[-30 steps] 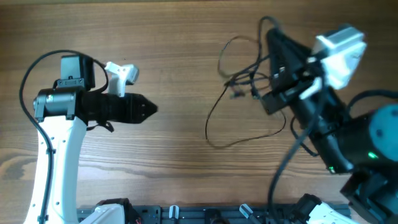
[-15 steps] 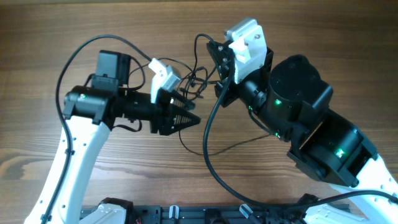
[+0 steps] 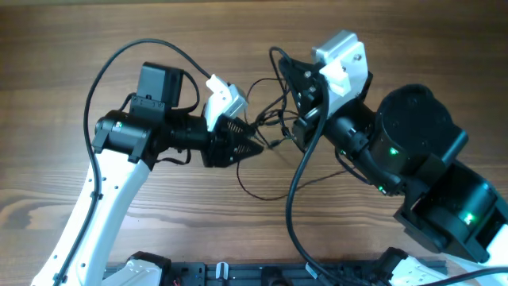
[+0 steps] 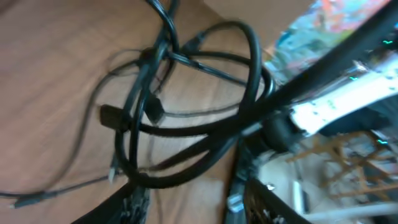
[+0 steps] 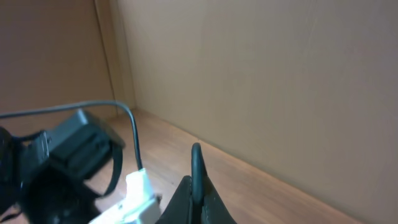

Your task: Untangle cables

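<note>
The cables (image 3: 274,129) are thin black cords in a tangle between my two grippers, and one loose loop trails toward the front of the table (image 3: 262,189). My right gripper (image 3: 287,70) is shut on a cable, and a short loop of it stands up from the closed fingers in the right wrist view (image 5: 196,158), where the gripper (image 5: 196,190) is at the bottom. My left gripper (image 3: 252,148) points right at the tangle. In the left wrist view its fingers (image 4: 189,205) are apart, with the knotted cables (image 4: 163,56) just ahead and one loop crossing between the fingertips.
The wooden table (image 3: 238,40) runs under everything. Thicker black arm cables (image 3: 292,199) arc over the left arm (image 3: 119,59) and down from the right arm. The bulky right arm (image 3: 413,159) fills the right side. A black rail (image 3: 238,274) lines the front edge.
My left arm has swung right from the left side up to the tangle. My right arm has carried the cables left to the middle, then shifted slightly right.
</note>
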